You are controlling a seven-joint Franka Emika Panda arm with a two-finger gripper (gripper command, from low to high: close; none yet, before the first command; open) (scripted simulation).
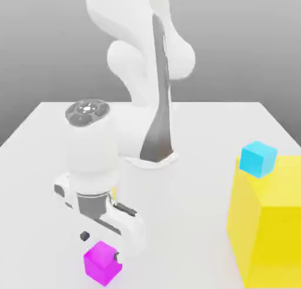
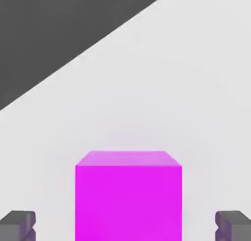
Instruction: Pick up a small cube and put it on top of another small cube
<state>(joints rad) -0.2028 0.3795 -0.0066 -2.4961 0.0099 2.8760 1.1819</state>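
Magenta cube [image 1: 102,261] is sitting on the white tabletop [image 1: 200,188] down at the bottom left of the exterior view, and the arm's pincer [image 1: 100,246] is right down on it with its jaws wide apart. From the hand view the cube [image 2: 128,198] sits dead centre between the two dark fingertips [image 2: 18,225], with a clear gap on each side, so nothing's gripped yet. I'd call this the tail end of the approach, just before the grab. Hard to say from here whether the tips are low enough around the cube, maybe a touch more descent is needed. Next move wants a square squeeze on the side faces, then a lift and a carry across to the cyan cube [image 1: 258,159], which is perched up on the big yellow block [image 1: 270,229] at the right edge, well apart from here.
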